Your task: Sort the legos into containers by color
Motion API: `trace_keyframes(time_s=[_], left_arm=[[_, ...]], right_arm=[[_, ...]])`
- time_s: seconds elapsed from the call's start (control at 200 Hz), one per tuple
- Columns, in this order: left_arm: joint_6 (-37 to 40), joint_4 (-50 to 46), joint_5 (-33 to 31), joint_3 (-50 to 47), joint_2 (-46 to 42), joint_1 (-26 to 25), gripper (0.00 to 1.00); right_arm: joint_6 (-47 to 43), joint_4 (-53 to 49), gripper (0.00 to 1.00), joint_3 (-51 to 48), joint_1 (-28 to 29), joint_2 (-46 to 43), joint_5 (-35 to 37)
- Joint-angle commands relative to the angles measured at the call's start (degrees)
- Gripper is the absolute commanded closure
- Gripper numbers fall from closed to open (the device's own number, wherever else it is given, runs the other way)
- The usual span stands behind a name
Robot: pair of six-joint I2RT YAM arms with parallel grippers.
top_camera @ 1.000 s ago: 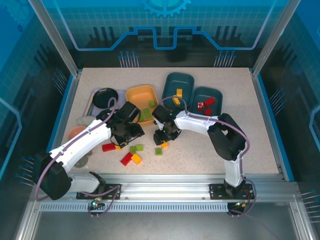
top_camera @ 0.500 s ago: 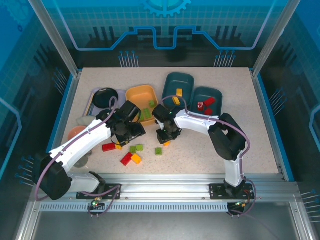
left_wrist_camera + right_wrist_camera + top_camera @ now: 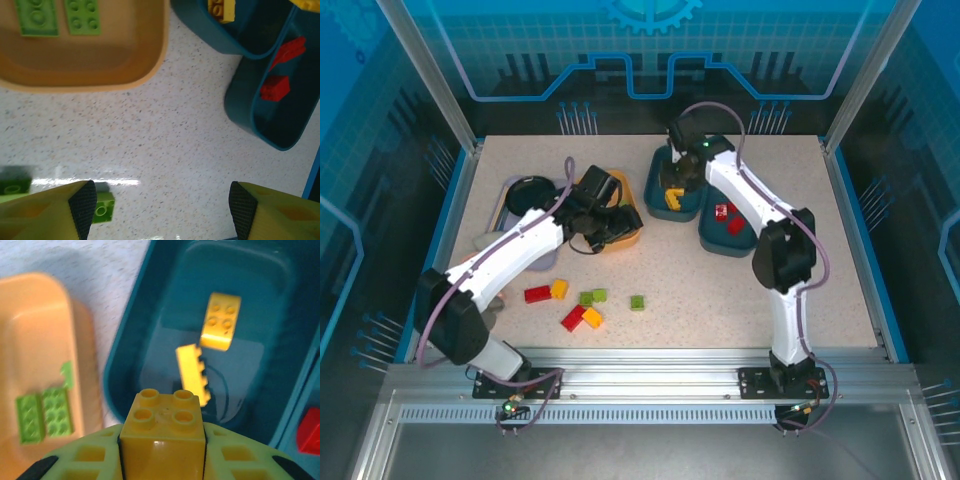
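While the right tool (image 3: pixel 162 460) hangs over the far teal bin (image 3: pixel 125 365), its fingers are clamped on a yellow-orange brick (image 3: pixel 162 430), square, four studs up, glossy on its front face. Two yellow bricks (image 3: pixel 220 322) lie in that bin, one flat and one on its side, close together.

Just left of it sits the yellow-orange bin (image 3: pixel 100 82), with two flat green bricks (image 3: pixel 37 17) side by side towards its near wall. The left tool (image 3: pixel 162 207) hovers above the speckled surface (image 3: pixel 720 300) off this bin's near edge, fingers spread wide with nothing between them. A second teal bin (image 3: pixel 240 110) stands touching the first on its right and holds red bricks (image 3: pixel 274 89).

Loose bricks (image 3: pixel 586 298) are scattered on the front left of the surface: two red, two yellow-orange and three green, some touching in pairs, one green (image 3: pixel 637 302) set apart to the right.

A black bowl (image 3: pixel 532 190) stands near the left rim. From the lone green brick to the blue right rail (image 3: pixel 865 250), the surface lies bare, and a strip in front of the bins is open too.
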Motion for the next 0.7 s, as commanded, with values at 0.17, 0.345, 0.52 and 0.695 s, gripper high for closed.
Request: trace_keyframes(time_s=[0.17,0.345,0.52,0.695], left_arm=[[2.31,0.65,1.38,5.02,3.80,0.34,0.27],[2.15,0.75,1.92,4.32,4.07,0.34,0.27],[2.81,0.39,2.92,4.88,4.90,0.40,0.27],[3.84,-3.40,5.44,5.74,6.73,0.37,0.26]], right_arm=[[3.79,-14.00,0.75,14.04,-1.91,13.48,6.64],[4.58,-16.62,0.75,16.22,-2.01,16.85,8.60],[4.32,-16.94,0.69,17.01,-2.25,18.93,8.74],[3.66,-16.55,0.44,19.17,-1.86,18.84,6.35]])
